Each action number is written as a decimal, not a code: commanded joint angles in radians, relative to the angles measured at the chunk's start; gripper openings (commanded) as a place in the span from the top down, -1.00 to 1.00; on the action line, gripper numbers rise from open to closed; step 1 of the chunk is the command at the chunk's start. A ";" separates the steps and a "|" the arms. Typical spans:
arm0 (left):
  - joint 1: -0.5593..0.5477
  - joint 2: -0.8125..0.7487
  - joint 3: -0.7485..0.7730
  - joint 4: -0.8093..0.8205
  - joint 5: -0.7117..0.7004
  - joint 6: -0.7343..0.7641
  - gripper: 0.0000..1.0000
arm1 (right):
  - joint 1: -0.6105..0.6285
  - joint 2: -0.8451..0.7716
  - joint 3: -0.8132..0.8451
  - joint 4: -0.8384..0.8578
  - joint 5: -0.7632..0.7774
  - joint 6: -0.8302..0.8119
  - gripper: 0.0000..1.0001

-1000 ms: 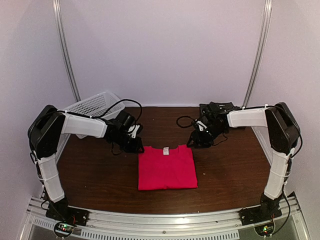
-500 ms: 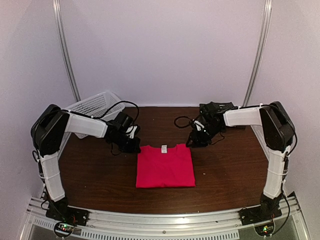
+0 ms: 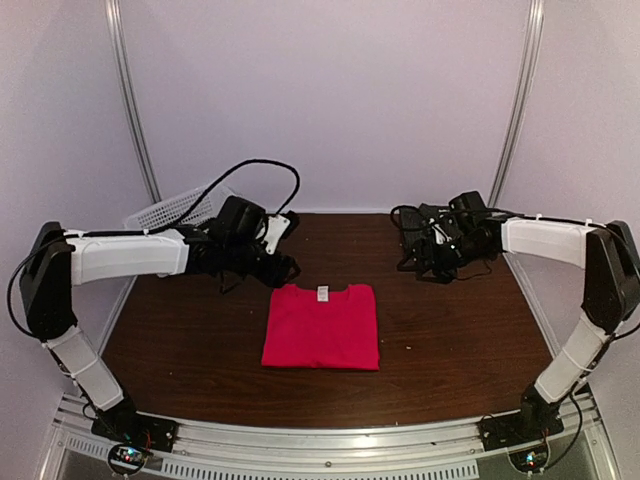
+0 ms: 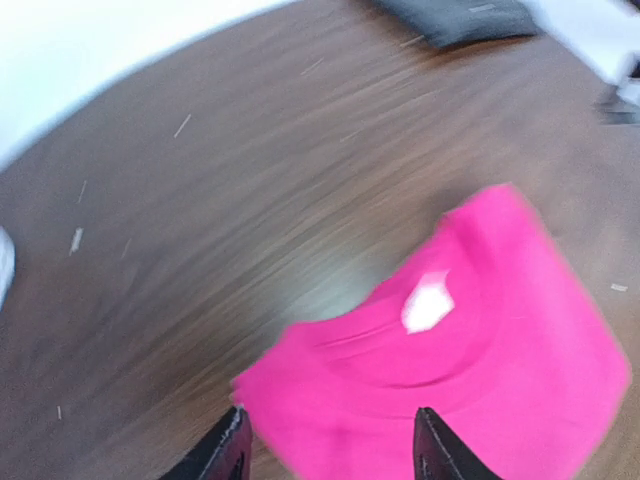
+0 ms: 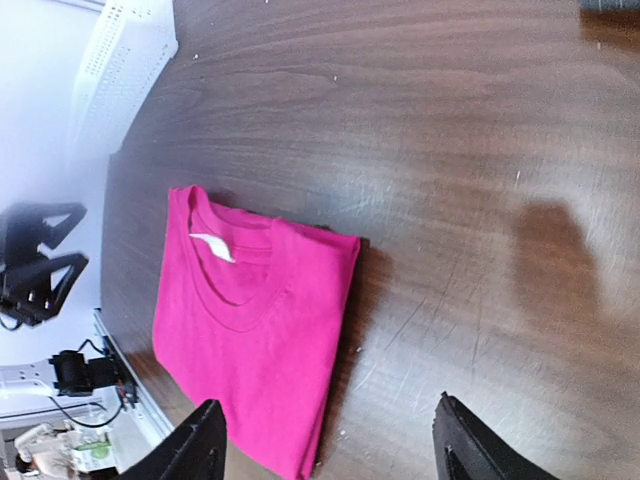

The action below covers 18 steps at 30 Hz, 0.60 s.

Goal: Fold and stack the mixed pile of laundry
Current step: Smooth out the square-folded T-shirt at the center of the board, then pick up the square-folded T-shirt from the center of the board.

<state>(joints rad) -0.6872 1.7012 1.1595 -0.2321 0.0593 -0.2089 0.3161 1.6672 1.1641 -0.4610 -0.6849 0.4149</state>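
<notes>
White basket [image 3: 172, 208] far left. Left gripper [image 4: 335, 458]: we note fingers apart, empty, just by the collar-side corner of the red-pink T-shirt [image 3: 322, 326], which lies folded flat mid-table. Right gripper [image 5: 335, 445]: spread wide, empty, right of the shirt. Dark grey cloth [image 4: 455, 15] near the far edge.

T-shirt [image 3: 322, 326] lies flat on the desk [image 3: 460, 330], dead centre of the top view, collar toward the back. My left fingers [image 3: 287, 268] hang just off its upper-left corner. My right fingers [image 3: 415, 262] are further upper right, apart from it. Basket [image 3: 170, 210] sits upper left, behind my left arm.
</notes>
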 commanded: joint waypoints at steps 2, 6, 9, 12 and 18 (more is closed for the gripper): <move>-0.224 -0.041 -0.039 0.126 -0.010 0.250 -0.13 | 0.004 -0.106 -0.156 0.088 -0.095 0.136 -0.47; -0.376 0.023 -0.040 0.174 -0.018 0.324 -0.12 | -0.003 -0.195 -0.273 0.178 -0.095 0.251 -0.51; -0.459 0.102 0.007 0.146 -0.043 0.392 -0.07 | -0.003 -0.243 -0.364 0.257 -0.104 0.328 -0.60; -0.502 0.162 0.041 0.135 -0.072 0.416 -0.01 | -0.003 -0.266 -0.428 0.285 -0.104 0.378 -0.80; -0.532 0.249 0.069 0.157 -0.059 0.458 0.07 | -0.003 -0.324 -0.547 0.387 -0.115 0.482 -1.00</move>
<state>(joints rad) -1.2140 1.9137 1.1736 -0.1162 0.0162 0.1864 0.3161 1.3987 0.6773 -0.1856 -0.7872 0.8001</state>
